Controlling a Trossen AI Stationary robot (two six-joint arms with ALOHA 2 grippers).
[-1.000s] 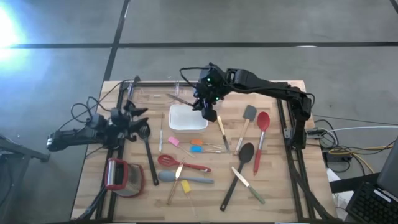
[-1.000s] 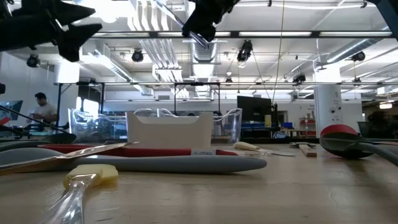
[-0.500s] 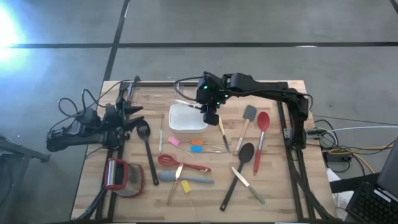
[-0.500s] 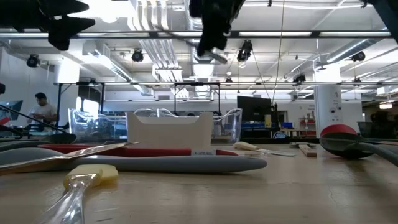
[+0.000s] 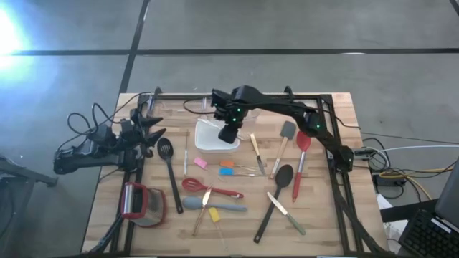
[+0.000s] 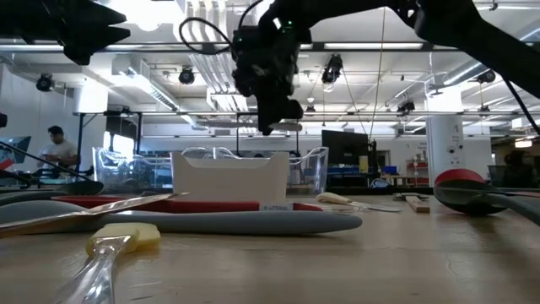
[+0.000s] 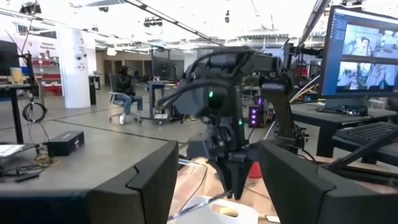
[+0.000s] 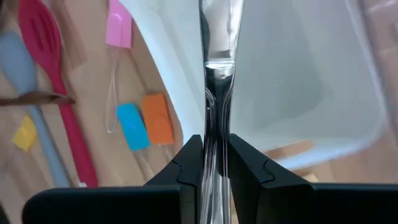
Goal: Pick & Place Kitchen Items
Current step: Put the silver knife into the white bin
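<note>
At the table's nine o'clock edge in the high view, the left gripper (image 5: 147,135) waited above the bench rail, its fingers (image 7: 144,186) spread wide with nothing between them. Below it, toward seven o'clock, sat the red-and-grey gadget (image 5: 138,203). Just right of the left gripper lay the black slotted turner (image 5: 169,174), head toward twelve o'clock. Next came the red slotted spoon and under it the grey-blue spatula (image 5: 211,206), crossed by a wooden-handled knife (image 5: 202,212), with a small yellow piece (image 5: 214,214) beside them. A pink piece (image 5: 200,163) lay near the dish's seven o'clock corner, and the blue piece (image 5: 226,171) and orange piece (image 5: 226,164) sat side by side at the dish's six o'clock.

The white square dish (image 5: 207,142) stood near the table's centre, toward twelve o'clock. The right gripper (image 5: 228,133) hung over the dish's three o'clock half, raised clear of its rim in the low view (image 6: 268,114). Its fingers (image 8: 186,168) were clamped on the shaft of a thin utensil (image 8: 217,81), which extended out over the white basin.

To the right lay a second wooden-handled knife (image 5: 257,153), a grey spatula (image 5: 283,145), the red spoon (image 5: 300,159), the black spoon (image 5: 274,195) and, at five o'clock, a green-handled knife (image 5: 287,213).
</note>
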